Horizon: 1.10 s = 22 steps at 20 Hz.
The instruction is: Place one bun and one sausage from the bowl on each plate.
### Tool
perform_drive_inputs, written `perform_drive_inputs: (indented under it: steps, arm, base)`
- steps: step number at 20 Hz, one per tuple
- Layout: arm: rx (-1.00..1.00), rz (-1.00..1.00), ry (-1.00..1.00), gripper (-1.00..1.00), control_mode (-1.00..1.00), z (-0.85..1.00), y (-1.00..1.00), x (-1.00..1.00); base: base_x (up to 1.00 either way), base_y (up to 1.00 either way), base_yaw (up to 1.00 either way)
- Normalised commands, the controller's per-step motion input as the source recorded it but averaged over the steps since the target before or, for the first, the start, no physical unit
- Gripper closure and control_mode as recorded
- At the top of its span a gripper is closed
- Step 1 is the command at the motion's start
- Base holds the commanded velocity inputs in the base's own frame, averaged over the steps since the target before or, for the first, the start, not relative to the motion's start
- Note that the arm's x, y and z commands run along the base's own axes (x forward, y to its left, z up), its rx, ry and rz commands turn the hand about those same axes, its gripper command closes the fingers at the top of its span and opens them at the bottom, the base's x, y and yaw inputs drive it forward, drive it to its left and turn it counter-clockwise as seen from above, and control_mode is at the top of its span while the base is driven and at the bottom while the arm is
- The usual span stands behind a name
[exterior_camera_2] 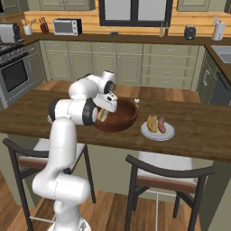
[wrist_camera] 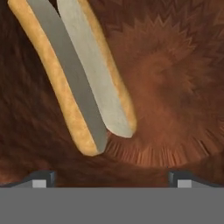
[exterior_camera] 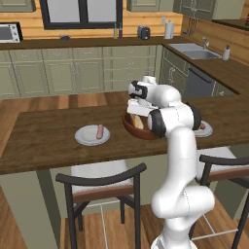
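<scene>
Wooden bowl (wrist_camera: 175, 87) with split bun (wrist_camera: 83, 78) under wide-spread gripper (wrist_camera: 111, 177)

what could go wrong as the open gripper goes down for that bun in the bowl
The bun lies split open and slanted across the gripper, mostly off to one side, so the open jaws may close on one half or its tip and let it slip. The hand is deep in the bowl, so a finger could catch the wall and shove it along the counter. The left plate with its sausage sits apart from the bowl, so a weak grip could drop the bun on the way.
</scene>
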Motion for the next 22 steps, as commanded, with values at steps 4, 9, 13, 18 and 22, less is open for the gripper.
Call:
perform_drive_inputs:
  steps: [4,9,13,18,22]
  arm:
    - [0.03,0.13,-0.21,-1.0,-1.0,-0.22,0.0,0.1]
    - [0.08,0.23,-0.11,-1.0,-1.0,-0.17,0.0,0.22]
    - [0.15,0.23,-0.03,-1.0,-1.0,-0.02,-0.09,0.4]
    - [0.04,0.1,-0.04,-1.0,-1.0,-0.12,-0.1,0.4]
    - [0.0,0.03,0.0,-1.0,-1.0,-0.22,0.09,0.24]
  base:
    - [0.0,0.0,0.0]
    - [0.0,0.0,0.0]
    - [0.0,0.0,0.0]
    - [0.0,0.0,0.0]
    - [0.0,0.0,0.0]
